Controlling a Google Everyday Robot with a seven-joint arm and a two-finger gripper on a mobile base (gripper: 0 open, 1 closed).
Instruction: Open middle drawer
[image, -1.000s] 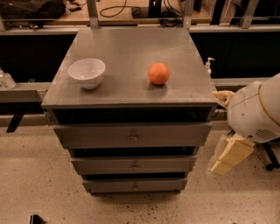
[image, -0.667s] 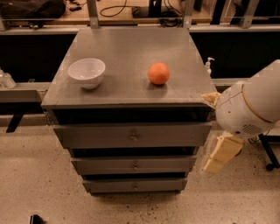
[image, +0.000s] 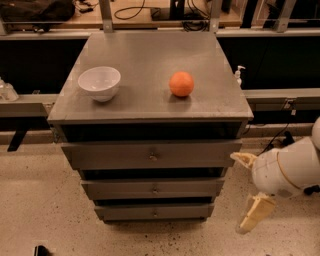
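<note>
The grey metal cabinet (image: 150, 112) has three stacked drawers, all pushed in. The middle drawer (image: 125, 189) has a low flat front with a small round knob (image: 155, 189) at its centre. My gripper (image: 248, 186) is to the right of the cabinet, about level with the middle drawer and clear of its front. Its two cream fingers (image: 255, 212) stand wide apart, open and empty. The white rounded arm (image: 287, 171) comes in from the right edge.
The taller top drawer (image: 110, 155) and the narrow bottom drawer (image: 125, 212) are shut. A white bowl (image: 99, 83) and an orange (image: 181, 83) sit on the cabinet top. A speckled floor surrounds the cabinet. Rails and cables run behind it.
My gripper and arm have moved down and a little left, from beside the cabinet top to beside the middle drawer. The drawers, bowl and orange have not moved.
</note>
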